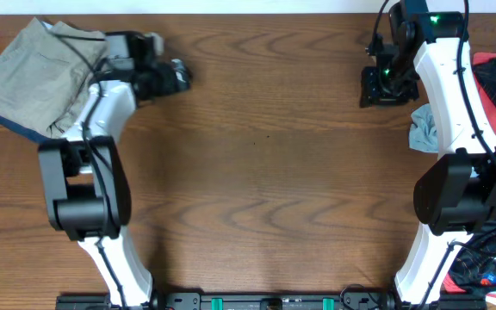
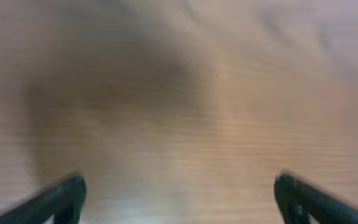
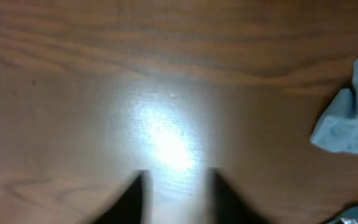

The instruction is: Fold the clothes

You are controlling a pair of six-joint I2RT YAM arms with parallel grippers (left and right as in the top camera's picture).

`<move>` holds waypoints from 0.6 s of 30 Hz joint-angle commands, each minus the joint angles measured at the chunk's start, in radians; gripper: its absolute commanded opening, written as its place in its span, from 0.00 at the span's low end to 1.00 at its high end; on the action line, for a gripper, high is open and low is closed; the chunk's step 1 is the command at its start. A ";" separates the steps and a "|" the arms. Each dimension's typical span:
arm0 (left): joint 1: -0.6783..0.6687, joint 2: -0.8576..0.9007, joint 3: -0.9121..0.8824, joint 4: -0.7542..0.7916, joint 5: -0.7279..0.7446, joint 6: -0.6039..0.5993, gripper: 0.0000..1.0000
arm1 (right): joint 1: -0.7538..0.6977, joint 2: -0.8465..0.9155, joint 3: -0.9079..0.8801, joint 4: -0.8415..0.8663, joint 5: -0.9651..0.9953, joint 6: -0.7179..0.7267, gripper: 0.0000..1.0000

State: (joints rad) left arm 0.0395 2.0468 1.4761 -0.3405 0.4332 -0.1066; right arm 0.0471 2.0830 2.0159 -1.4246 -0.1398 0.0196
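**Both grippers empty, clothes at the desk's edges**

The khaki garment [image 1: 37, 73] is lying heaped at ten o'clock on the desk [image 1: 265, 172], beside the left gripper [image 1: 175, 76], whose fingers are spreading wide around nothing. The right gripper [image 1: 377, 86] is hovering at one o'clock, narrowly parted (also empty), probably placed to reach the light blue garment [image 1: 424, 127] at three o'clock.
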 commanded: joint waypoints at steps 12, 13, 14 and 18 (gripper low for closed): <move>-0.206 -0.015 0.007 -0.418 -0.072 0.020 0.98 | -0.146 0.068 -0.203 0.237 0.080 -0.032 0.28; -0.211 -0.015 0.007 -0.418 -0.072 0.020 0.98 | -0.161 0.068 -0.229 0.262 0.080 -0.042 0.29; -0.216 -0.015 0.007 -0.418 -0.072 0.020 0.98 | -0.177 0.068 -0.256 0.289 0.080 -0.051 0.30; -0.227 -0.015 0.007 -0.418 -0.072 0.019 0.98 | -0.236 0.068 -0.351 0.386 0.080 -0.063 0.32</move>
State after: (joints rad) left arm -0.1814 2.0262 1.4796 -0.7544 0.3763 -0.0998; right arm -0.1463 2.1494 1.7096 -1.0679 -0.0692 -0.0154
